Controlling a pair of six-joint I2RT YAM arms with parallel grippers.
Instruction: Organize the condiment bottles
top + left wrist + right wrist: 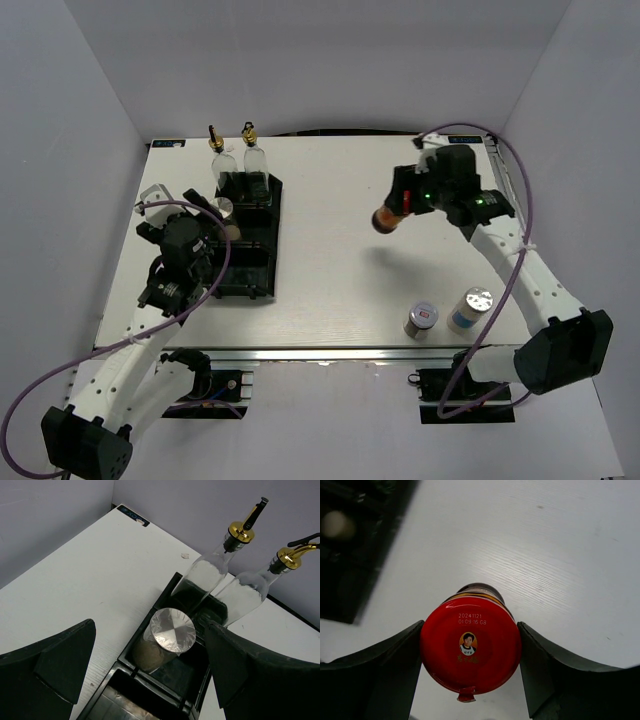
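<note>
The right arm reaches up from its base and bends over the far right part of the table (330, 300). The right gripper (399, 207) pinches the red-capped jar (384, 219) by its lid. The jar hangs tipped in the air, and its shadow is on the table below it.

The left arm bends over the black tray (250, 268). The left gripper (150, 645) is spread wide and holds nothing.

The top view shows two shakers that the wrist cameras miss. The red-label shaker (421, 318) and the blue-white shaker (470, 308) stand side by side near the right arm's base.

The left wrist view shows the beige shaker (167, 640) standing in one part of the tray, between the fingers. Behind it stand the two glass bottles (207, 575) with gold tops.

The right wrist view shows a tiny face and a printed date on the red lid.
</note>
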